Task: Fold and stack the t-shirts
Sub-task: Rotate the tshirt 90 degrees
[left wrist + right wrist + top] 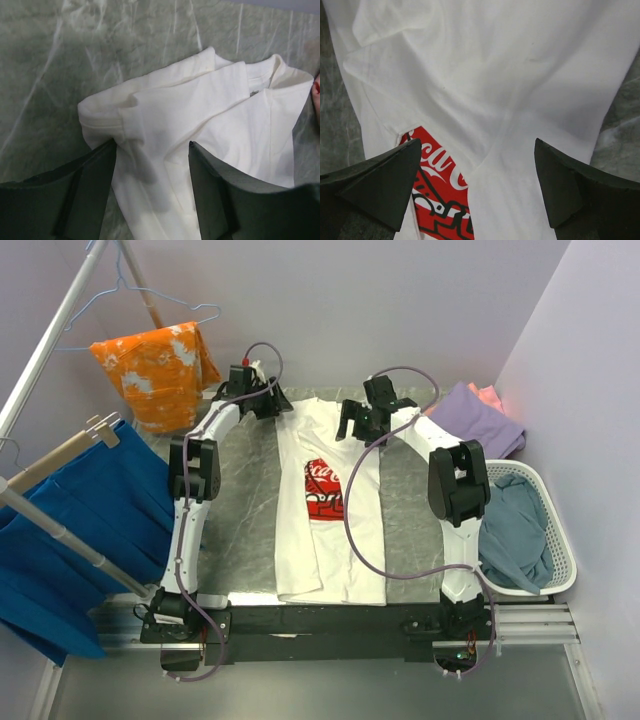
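A white t-shirt (330,510) with a red-and-white chest print (323,488) lies lengthwise on the grey mat (240,500), both sides folded inward. My left gripper (268,400) is at its far left shoulder. In the left wrist view the left gripper (152,143) is open, its fingers (95,180) straddling the folded sleeve (150,110) beside the collar. My right gripper (357,423) hovers over the shirt's far right part. It stands wide open (477,142) above white cloth (520,75) and the print (440,195), holding nothing. Purple (478,420) and salmon-pink (489,394) tees lie at the back right.
A white basket (562,540) at the right holds a grey-blue tee (515,525). An orange splotched garment (160,370) and a large blue cloth (80,530) hang from a rack (45,350) on the left. Walls close in behind and to the right.
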